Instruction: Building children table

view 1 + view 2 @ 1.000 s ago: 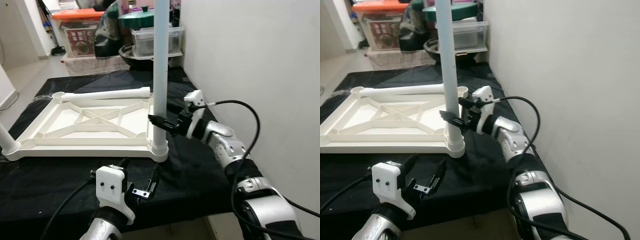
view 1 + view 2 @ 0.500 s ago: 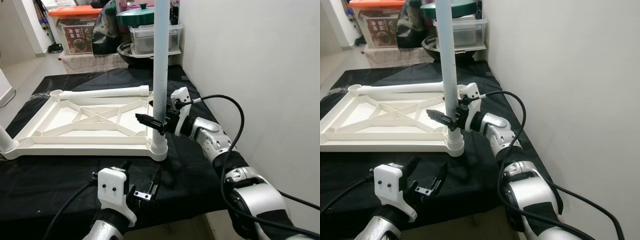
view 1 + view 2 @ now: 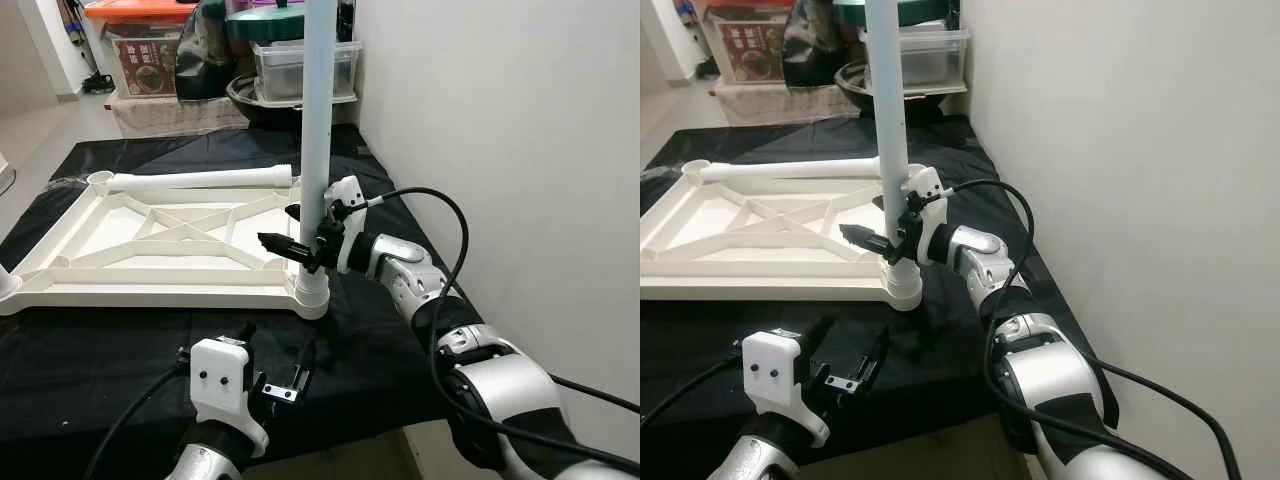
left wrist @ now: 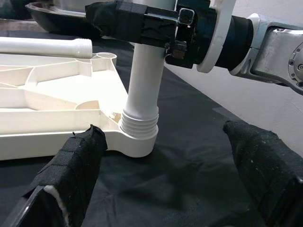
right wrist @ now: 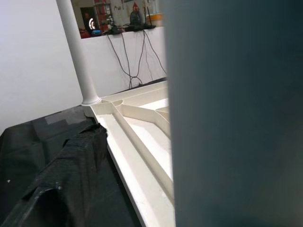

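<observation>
I'm seeing a white wall [image 3: 520, 120] running along the right, black cloth [image 3: 90, 350] covering the desk, storage bins [image 3: 300, 70] sitting behind.

Upside-down tabletop [image 3: 150, 250]: white moulded plastic, smooth, faint sheen. Upright leg [image 3: 316, 120]: same white plastic, threaded ridges at its base. Loose leg [image 3: 200, 180]: same plastic, smooth. Cloth [image 3: 120, 340] under it all: black, matt, slightly creased. Right gripper [image 3: 290, 243] fingers: black, wrapped in rough-textured tape. Right forearm [image 3: 400, 270]: silver, glossy metal look. Left wrist housing [image 3: 222, 380]: white smooth plastic
</observation>
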### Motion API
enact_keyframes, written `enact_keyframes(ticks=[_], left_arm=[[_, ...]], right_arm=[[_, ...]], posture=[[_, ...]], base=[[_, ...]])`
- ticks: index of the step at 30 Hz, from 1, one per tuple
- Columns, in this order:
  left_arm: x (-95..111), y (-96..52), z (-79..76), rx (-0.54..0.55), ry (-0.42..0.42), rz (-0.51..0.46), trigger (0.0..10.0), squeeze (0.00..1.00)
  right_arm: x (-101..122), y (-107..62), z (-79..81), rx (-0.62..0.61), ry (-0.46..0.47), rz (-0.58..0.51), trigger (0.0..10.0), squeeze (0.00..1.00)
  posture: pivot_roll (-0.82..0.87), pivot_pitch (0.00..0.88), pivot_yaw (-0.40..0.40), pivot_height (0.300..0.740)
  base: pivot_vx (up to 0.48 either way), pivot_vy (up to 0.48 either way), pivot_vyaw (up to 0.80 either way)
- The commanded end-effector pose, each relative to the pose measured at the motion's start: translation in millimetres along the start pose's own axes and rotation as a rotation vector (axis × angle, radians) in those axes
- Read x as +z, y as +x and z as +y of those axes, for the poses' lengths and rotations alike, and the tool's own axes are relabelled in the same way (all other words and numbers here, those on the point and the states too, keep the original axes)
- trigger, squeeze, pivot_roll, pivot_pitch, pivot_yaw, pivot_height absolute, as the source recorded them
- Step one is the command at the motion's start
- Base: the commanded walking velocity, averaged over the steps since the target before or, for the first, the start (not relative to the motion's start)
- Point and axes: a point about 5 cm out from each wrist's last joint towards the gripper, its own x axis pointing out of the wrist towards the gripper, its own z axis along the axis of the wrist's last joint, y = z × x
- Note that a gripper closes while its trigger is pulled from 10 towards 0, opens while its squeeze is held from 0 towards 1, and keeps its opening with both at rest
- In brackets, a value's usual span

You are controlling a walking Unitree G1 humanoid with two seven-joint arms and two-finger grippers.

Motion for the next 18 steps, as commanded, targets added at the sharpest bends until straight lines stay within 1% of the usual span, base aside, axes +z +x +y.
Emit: enact_keyframes(ticks=[1, 6, 18], left_arm=[[3.0, -2.1, 0.6, 0.012, 0.014, -0.014, 10.0, 0.0], [2.9, -2.7, 0.8, 0.017, 0.017, -0.013, 10.0, 0.0], [2.9, -2.2, 2.1, 0.024, 0.028, -0.013, 10.0, 0.0]], right_arm=[[1.6, 7.9, 6.2, 0.041, -0.018, 0.011, 0.0, 0.0], [1.6, 11.7, 8.6, 0.049, -0.018, 0.011, 0.0, 0.0], [-4.7, 10.4, 9.1, 0.04, -0.021, 0.019, 0.0, 0.0]], posture=[[0.04, 0.05, -0.052, 0.74], [0.04, 0.045, -0.054, 0.74], [0.04, 0.039, -0.051, 0.74]], base=[[0.0, 0.0, 0.0], [0.0, 0.0, 0.0], [0.0, 0.0, 0.0]])
